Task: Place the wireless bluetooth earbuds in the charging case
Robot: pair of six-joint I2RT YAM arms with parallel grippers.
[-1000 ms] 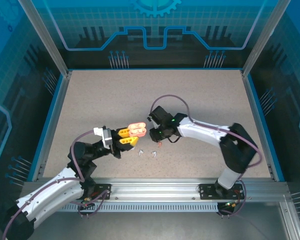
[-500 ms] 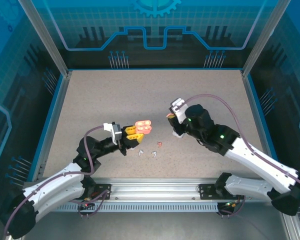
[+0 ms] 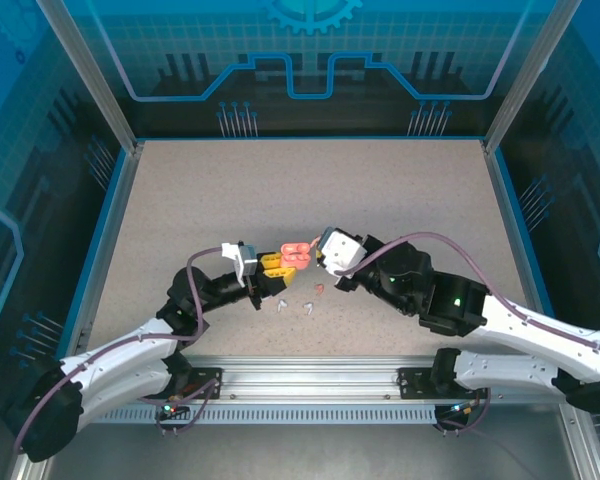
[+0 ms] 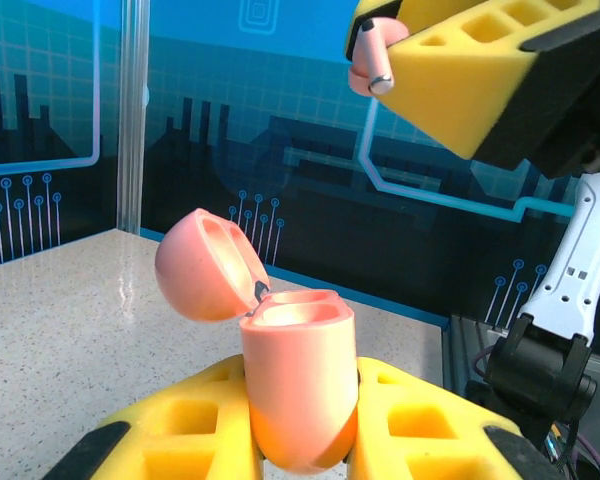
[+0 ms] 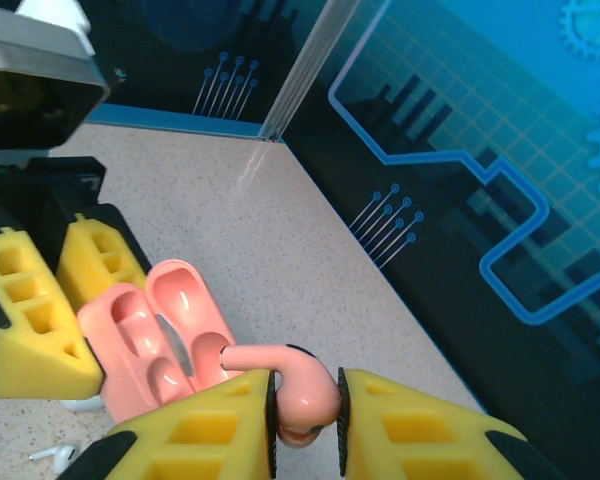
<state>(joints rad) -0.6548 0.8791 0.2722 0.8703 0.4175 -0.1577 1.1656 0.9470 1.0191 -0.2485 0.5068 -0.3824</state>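
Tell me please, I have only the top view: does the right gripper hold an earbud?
Observer: Yes. The right gripper is shut on a salmon earbud, with the stem pointing toward the case.
Operator: Is the case open?
Observer: Yes. The lid is tipped back, and the left gripper clamps the base.
Operator: Is anything inside it?
Observer: No, I see no bud in it. The held earbud is apart from the case, not yet in.

We see a sandy table (image 3: 400, 200). On it lie two little white earbuds (image 3: 281, 305) and, at their two o'clock, a red earbud (image 3: 319, 290).
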